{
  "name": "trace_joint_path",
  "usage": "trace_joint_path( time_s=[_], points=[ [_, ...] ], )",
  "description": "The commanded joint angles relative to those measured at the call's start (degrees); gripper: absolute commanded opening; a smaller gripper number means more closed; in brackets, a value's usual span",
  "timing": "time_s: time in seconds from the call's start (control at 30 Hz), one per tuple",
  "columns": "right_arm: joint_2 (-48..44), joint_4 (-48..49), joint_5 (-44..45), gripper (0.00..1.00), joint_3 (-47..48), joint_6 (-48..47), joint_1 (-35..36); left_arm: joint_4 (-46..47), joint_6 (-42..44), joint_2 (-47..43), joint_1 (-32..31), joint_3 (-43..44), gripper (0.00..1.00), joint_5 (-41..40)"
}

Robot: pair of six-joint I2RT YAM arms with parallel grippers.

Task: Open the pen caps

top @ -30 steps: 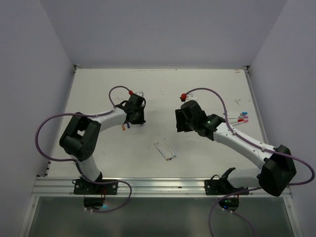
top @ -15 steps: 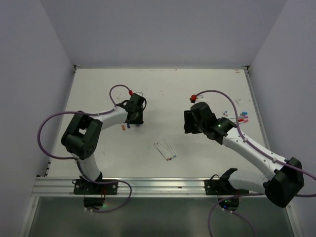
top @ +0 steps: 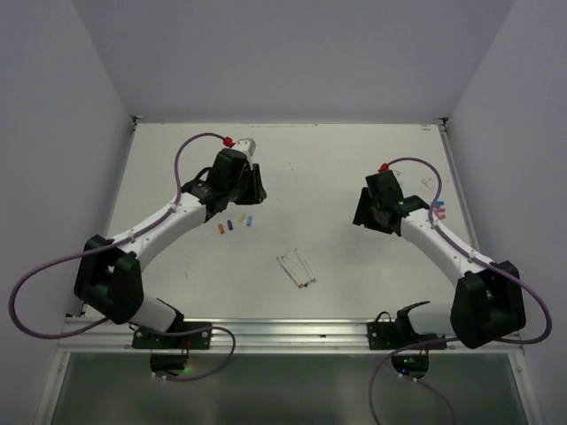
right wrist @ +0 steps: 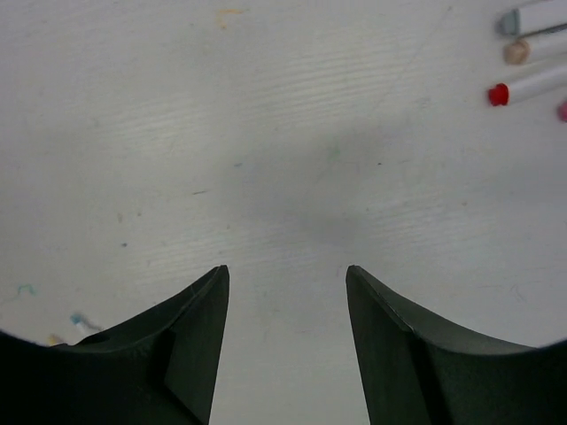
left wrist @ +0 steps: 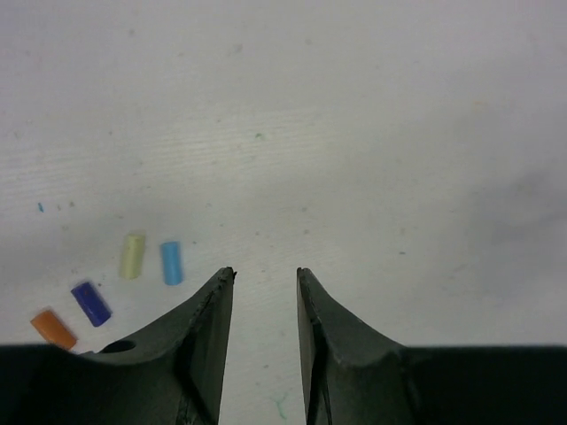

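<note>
Between pens: left gripper [left wrist: 264, 276] and right gripper [right wrist: 285, 273] are spread, empty; the red cap [right wrist: 499, 94] at the latter's 1 o'clock is judged next.

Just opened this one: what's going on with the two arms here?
Two arms are on a pen-uncapping job, and neither holds anything right now. The left tool is open and empty above the table, with four loose caps (orange, purple, yellow, blue) lying just beside it. The right tool is also open and empty, near a cluster of pens with coloured ends. A few white pens lie mid-table between the arms.
</note>
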Motion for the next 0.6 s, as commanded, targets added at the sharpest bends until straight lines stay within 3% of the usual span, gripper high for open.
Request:
trace_joint_path(
  time_s=[0.0,0.2,0.4,0.57],
  points=[
    [2.89,0.89,-0.71,0.59,-0.53,4.89,-6.66,3.12,-1.52,-9.2,-0.65,1.17,0.38,9.43],
    [8.08,1.77,1.4,0.57,0.61,4.12,-17.03,15.43,-5.92,-19.22,-0.74,-7.97,0.43,24.47],
    [9.93,4.58,4.03,0.55,1.14,2.54,-26.36,20.98,-6.63,-20.64,-0.74,-12.02,0.46,30.73],
    [13.62,5.72,5.26,0.54,4.3,0.95,-28.83,21.15,-4.34,-21.34,-0.74,-13.78,0.46,32.41]
  ],
)
